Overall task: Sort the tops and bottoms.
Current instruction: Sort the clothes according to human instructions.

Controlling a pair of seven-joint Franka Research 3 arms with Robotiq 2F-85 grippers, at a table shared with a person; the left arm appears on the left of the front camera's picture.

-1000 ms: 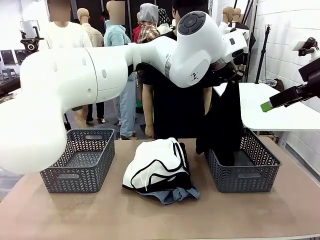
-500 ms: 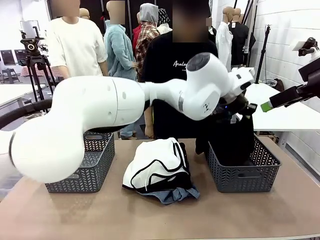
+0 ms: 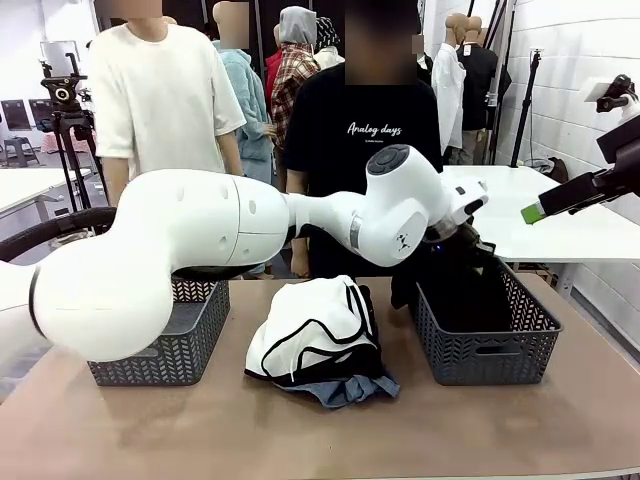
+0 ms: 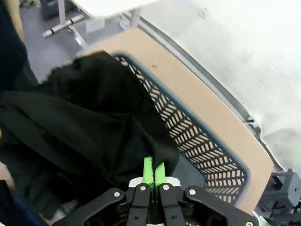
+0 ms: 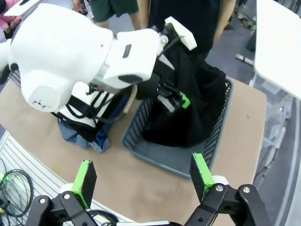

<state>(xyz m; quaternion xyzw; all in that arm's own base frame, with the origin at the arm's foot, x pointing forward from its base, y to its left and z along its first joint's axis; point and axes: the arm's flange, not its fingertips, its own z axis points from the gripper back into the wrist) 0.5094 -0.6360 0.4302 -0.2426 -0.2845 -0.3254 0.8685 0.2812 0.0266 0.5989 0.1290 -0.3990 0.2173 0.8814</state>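
Overhead at the right side, the right gripper [image 5: 143, 180] hangs high above the brown table [image 3: 300, 440] with its green-padded jaws spread wide and nothing between them. The left arm reaches across the middle to the right-hand grey plastic lattice basket [image 3: 490, 352]. The left gripper [image 4: 153, 172] has its green pads pressed narrowly together on a fold of a plain black soft garment [image 4: 94, 127]. That garment is bunched inside the basket, with part of it draped over the rim on the side toward the middle of the table. A matching grey lattice basket [image 3: 165, 352] stands at the left. Between the two baskets lies a heap. A white garment with thin black piping [image 3: 315, 328] is on top, and a faded blue denim piece [image 3: 352, 390] pokes out beneath it at the near edge. A strip of another black cloth [image 3: 367, 303] shows at the heap's right side.
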